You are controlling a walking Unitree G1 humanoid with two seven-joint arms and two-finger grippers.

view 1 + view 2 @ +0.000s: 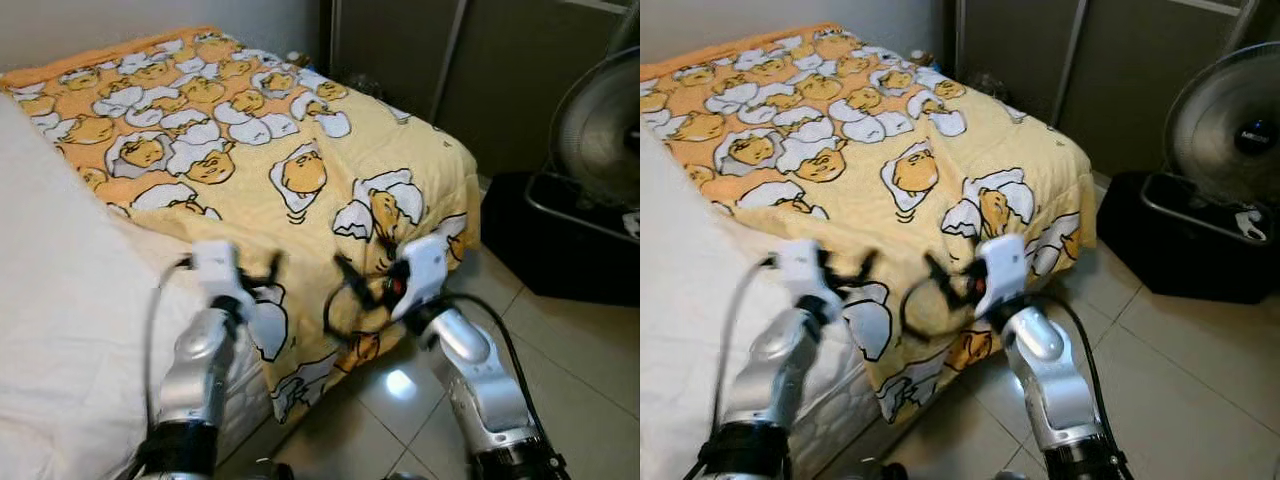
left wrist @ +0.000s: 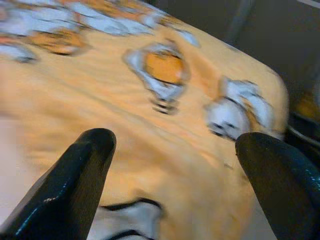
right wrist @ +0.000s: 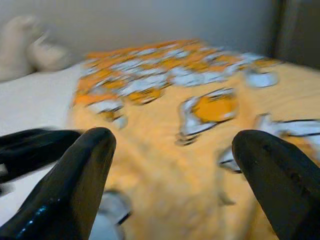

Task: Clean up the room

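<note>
Where the blanket (image 1: pixel 300 150) overhangs the bed (image 1: pixel 50 330), left gripper (image 1: pixel 262 280) and right gripper (image 1: pixel 352 283), fingers wide.

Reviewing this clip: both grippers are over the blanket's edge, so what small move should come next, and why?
Probably lower both and close on the hem. The left gripper and right gripper are open, holding nothing, above the yellow blanket where it drapes unevenly over the bed's corner.

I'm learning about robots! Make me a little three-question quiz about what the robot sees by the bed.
1. True or false: both grippers, the left gripper and the right gripper, have their fingers open.
2. What is printed on the yellow blanket? A) cartoon eggs B) stars C) stripes
3. Which side of the robot is the fan on?

Key: 1 true. 2 A. 3 its right.
</note>
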